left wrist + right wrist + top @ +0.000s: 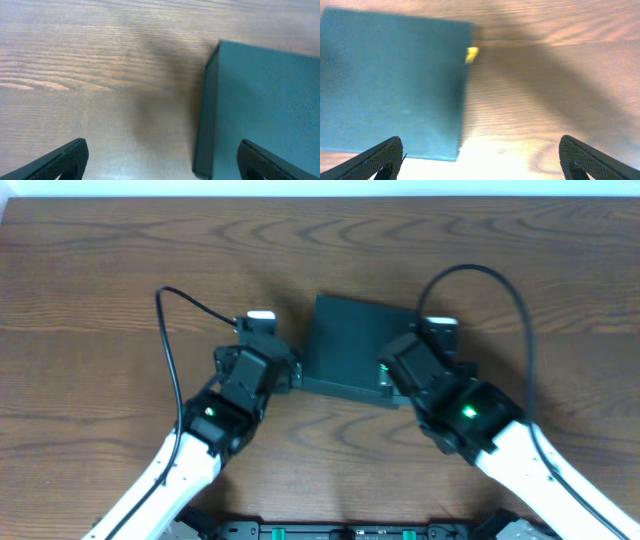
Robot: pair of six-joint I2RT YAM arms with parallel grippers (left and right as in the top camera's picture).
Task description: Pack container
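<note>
Dark green container [350, 345] midway between the table's [100, 280] side edges; left gripper [161, 161] and right gripper [480, 160] flank it, fingers spread apart.

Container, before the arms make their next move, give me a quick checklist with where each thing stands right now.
1. Left gripper open: ok.
2. Right gripper open: ok.
3. Container flat on the table: ok.
4. Container open for packing: not ok, its top looks shut.
5. Grippers clear of the container: ok; each hovers above one of its edges.
6. Things to pack in sight: cannot tell; only a small yellow bit shows at the container's edge in the right wrist view.
</note>
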